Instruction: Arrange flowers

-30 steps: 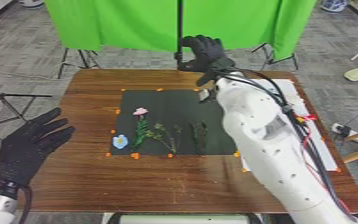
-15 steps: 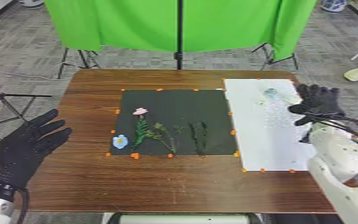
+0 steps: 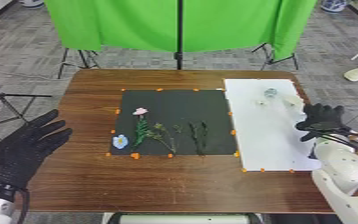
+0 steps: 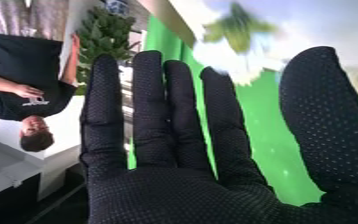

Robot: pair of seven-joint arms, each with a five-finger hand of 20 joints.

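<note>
Grey floor point(image 3: 33, 60) runs all round, and a green cloth point(image 3: 140, 25) hangs beyond the far edge of the brown table point(image 3: 158, 185). A black sheet point(image 3: 162, 102) lies mid-table, with a long white sheet point(image 3: 264, 145) on its right. On the left, the left hand point(image 3: 24, 150) has its fingers spread; the right hand point(image 3: 324, 120) is at the white sheet's right edge, fingers straight, thumb well out. Across the black sheet's near half I see a leafy-stemmed pink flower point(image 3: 140, 111), thin sprigs point(image 3: 169, 140), dark stems point(image 3: 198, 137) and, leftmost, a blue flower point(image 3: 119, 142). Small pale blooms point(image 3: 270, 92) sit towards the white sheet's far end.
</note>
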